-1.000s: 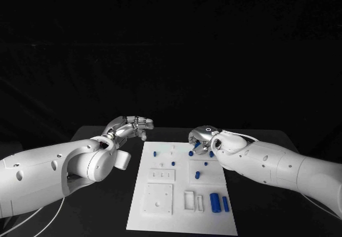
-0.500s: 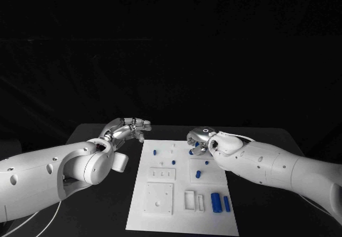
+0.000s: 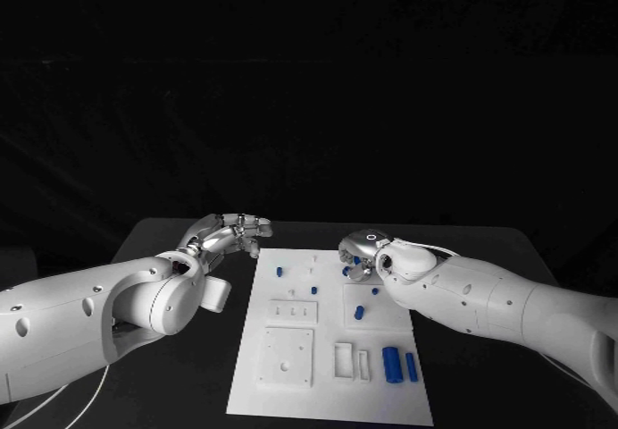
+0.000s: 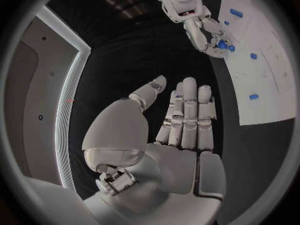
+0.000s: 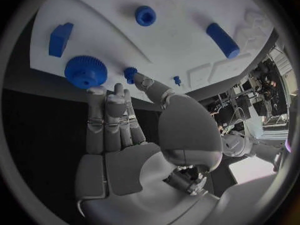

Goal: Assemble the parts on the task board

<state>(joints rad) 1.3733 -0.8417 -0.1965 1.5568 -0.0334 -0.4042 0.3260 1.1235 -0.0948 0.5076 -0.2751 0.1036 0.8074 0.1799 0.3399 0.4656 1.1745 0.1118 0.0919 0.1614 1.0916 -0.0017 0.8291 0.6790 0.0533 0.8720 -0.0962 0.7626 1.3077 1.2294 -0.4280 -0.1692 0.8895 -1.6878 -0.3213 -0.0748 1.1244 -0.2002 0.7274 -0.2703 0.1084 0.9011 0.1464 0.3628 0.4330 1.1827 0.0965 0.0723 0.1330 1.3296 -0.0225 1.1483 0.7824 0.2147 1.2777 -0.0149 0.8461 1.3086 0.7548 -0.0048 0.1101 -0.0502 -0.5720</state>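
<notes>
The flat white rectangular task board (image 3: 338,335) lies mid-table, and most of the small blue plastic parts look unplaced. Two blue cylinders (image 3: 398,365) lie loose near the board's near right corner, another blue peg (image 3: 359,313) rests toward its middle, and a few more sit at the far right corner. Several recesses on the board's left half are bare, so I judge the work is at an early stage.

The silver right hand (image 3: 359,255) hovers over the board's far right corner, fingers partly curled and holding nothing; in the right wrist view its fingertips (image 5: 99,92) reach toward a blue toothed gear (image 5: 85,71), though whether they touch it I cannot tell. The silver left hand (image 3: 236,231) hangs just off the board's far left corner, fingers extended, empty.

The right forearm covers part of the board's right edge, so anything beneath it is hidden.
</notes>
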